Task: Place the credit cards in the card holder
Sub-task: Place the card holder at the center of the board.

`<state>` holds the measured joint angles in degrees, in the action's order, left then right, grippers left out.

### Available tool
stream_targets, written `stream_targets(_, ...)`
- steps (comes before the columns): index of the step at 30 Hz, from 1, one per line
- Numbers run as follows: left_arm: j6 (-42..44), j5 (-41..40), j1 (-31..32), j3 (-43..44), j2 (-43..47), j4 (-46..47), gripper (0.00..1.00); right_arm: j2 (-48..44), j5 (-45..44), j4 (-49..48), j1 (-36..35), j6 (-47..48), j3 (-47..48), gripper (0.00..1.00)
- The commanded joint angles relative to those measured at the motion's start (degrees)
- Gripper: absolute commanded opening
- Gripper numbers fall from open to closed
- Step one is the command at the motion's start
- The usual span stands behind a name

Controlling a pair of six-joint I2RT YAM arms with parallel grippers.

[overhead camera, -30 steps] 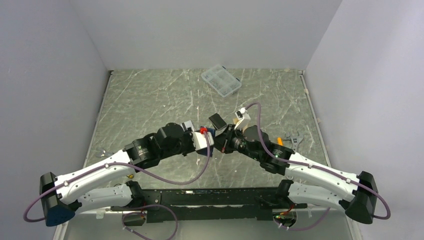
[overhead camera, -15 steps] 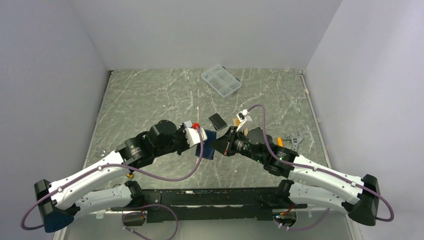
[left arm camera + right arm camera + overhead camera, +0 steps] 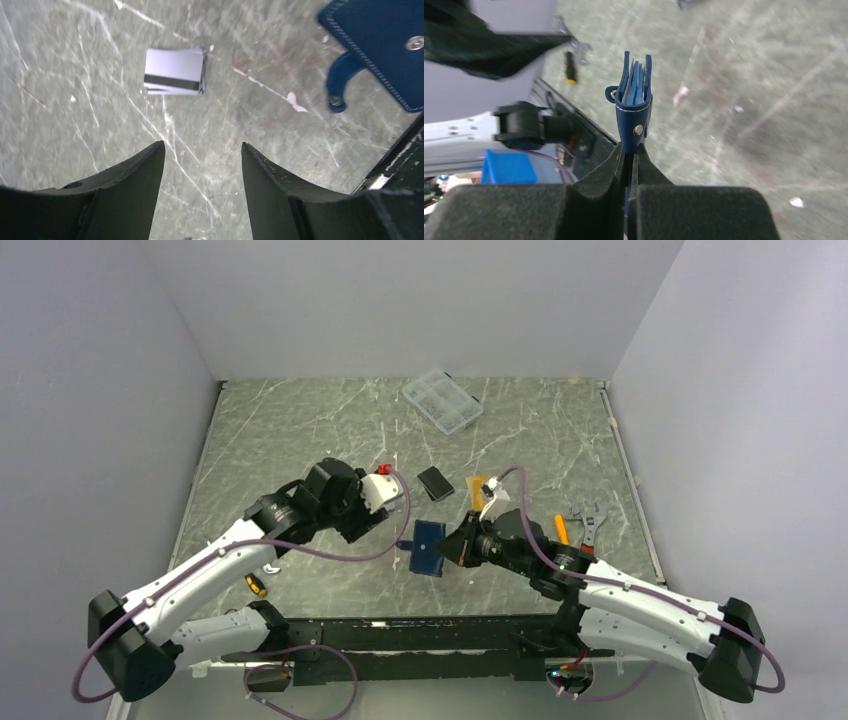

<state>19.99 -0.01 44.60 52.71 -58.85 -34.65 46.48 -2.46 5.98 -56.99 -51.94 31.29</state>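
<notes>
Claws, 2.
- My left claw point(image 3: 202, 145): jaws apart, empty, over bench point(image 3: 75, 125).
- My right claw point(image 3: 631, 147): clamped on bottom edge of card holder point(image 3: 634, 100).

Card holder, 1: navy, front-centre of bench.
Credit cards, 2 from above: dark card point(image 3: 435, 483) and orange card point(image 3: 476, 487), flat, beyond holder.
Clear compartment box point(image 3: 442, 401), 1: far edge.
Wrenches point(image 3: 590, 519), 2: one right side, one left side.
Card faces too small to read.
Right wrist only: holder's leaves splayed, snap stud showing.
Left wrist only: striped card point(image 3: 175, 78), grey with black band; holder's tab unsnapped.
</notes>
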Motion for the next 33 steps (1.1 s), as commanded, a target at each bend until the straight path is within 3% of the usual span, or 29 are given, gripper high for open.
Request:
stream_targets(1,-1.6,3.4,-3.0,2.9,-2.4,-4.5,0.63,1.8,5.0,-7.1,2.0,-1.7,-5.2,0.00)
stream_targets(6,-3.0,6.4,-3.5,3.0,-3.3,-4.6,0.65,9.8,10.3,-14.2,4.0,-1.3,-8.5,0.00)
stream_targets(10,-4.8,9.3,-7.5,6.1,-7.2,-6.7,0.67,16.6,15.5,-21.1,6.2,-1.2,-10.9,0.00)
stream_targets(13,-4.6,9.4,-9.4,6.6,-10.5,-7.9,0.69,20.0,16.2,-21.2,7.5,0.0,-11.8,0.00)
stream_targets(14,-4.0,9.3,-10.2,6.2,-11.4,-7.7,0.69,20.4,16.2,-20.7,8.0,0.6,-12.2,0.06)
stream_targets(19,-3.4,11.1,-14.0,5.1,-15.8,-4.6,0.69,18.5,13.0,-10.3,9.8,5.4,-10.2,0.63)
stream_targets(22,-4.0,11.5,-15.9,4.9,-17.6,-2.2,0.69,16.6,8.6,-1.5,10.3,9.3,-5.3,0.74)
stream_targets(28,-5.9,15.8,-22.6,6.2,-20.6,1.6,0.67,19.8,3.2,6.0,10.6,17.3,8.5,0.71)
stream_targets(33,-8.1,19.5,-28.6,9.1,-22.8,2.3,0.66,35.7,5.5,3.6,10.9,22.0,22.7,0.70)
